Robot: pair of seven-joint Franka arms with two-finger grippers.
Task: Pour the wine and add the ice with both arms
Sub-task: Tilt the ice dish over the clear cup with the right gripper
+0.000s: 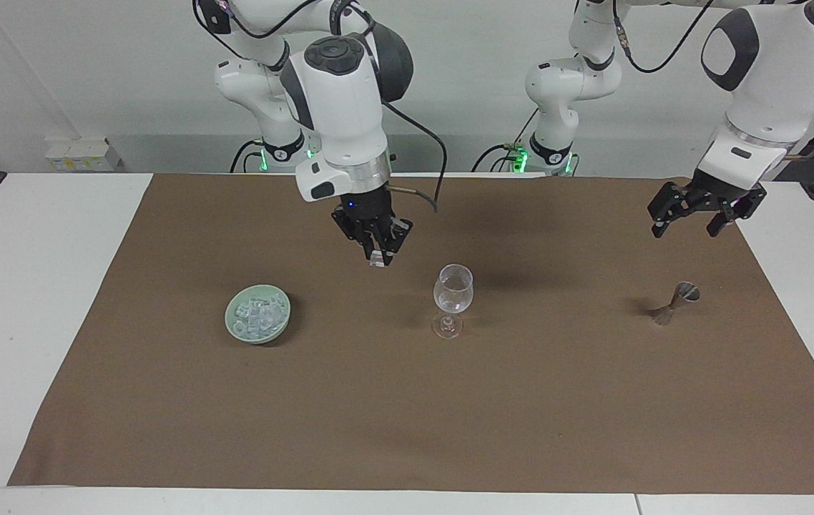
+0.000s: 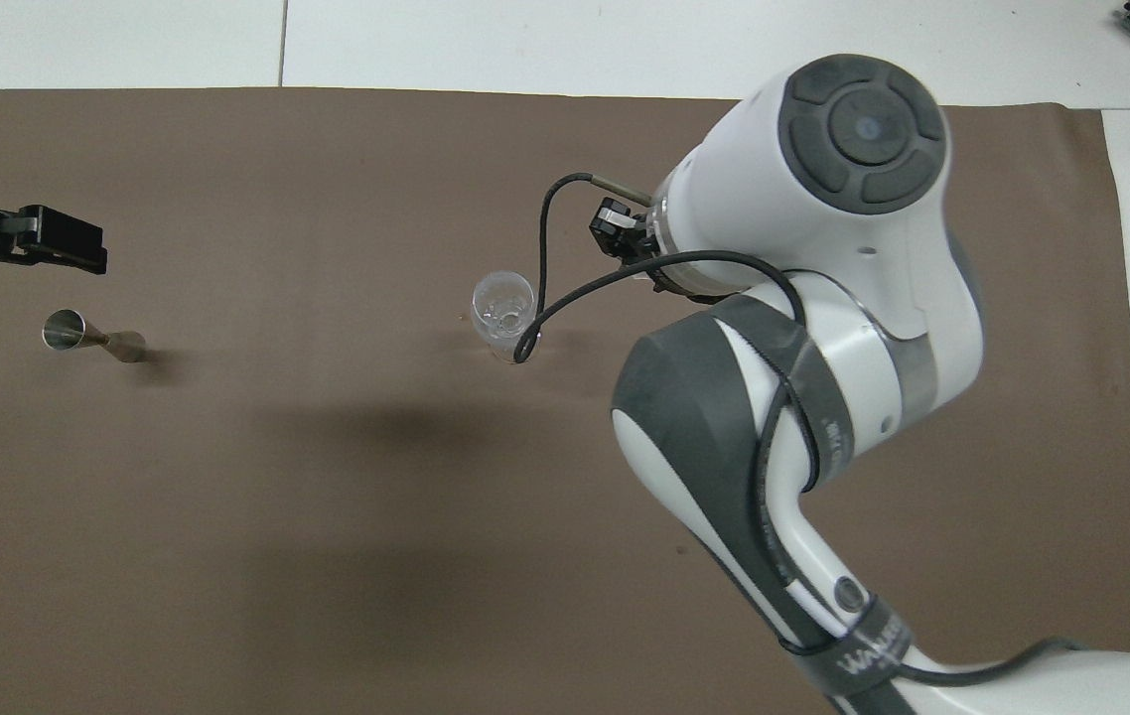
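Note:
A clear wine glass [image 1: 453, 290] stands upright mid-mat; it also shows in the overhead view [image 2: 502, 303]. A pale green bowl [image 1: 234, 323] holds a heap of ice [image 1: 258, 313] toward the right arm's end. My right gripper [image 1: 379, 262] is shut on one ice cube [image 1: 377, 258] and hangs over the mat between bowl and glass, close beside the glass and well above its rim height. My left gripper [image 1: 686, 223] is open and empty, over the mat above a small metal jigger [image 1: 675, 303]. In the overhead view the right arm hides the bowl.
The brown mat [image 1: 407, 415] covers most of the white table [image 1: 28, 286]. The jigger [image 2: 93, 336] stands toward the left arm's end. The right arm's cable [image 2: 540, 298] hangs over the glass in the overhead view.

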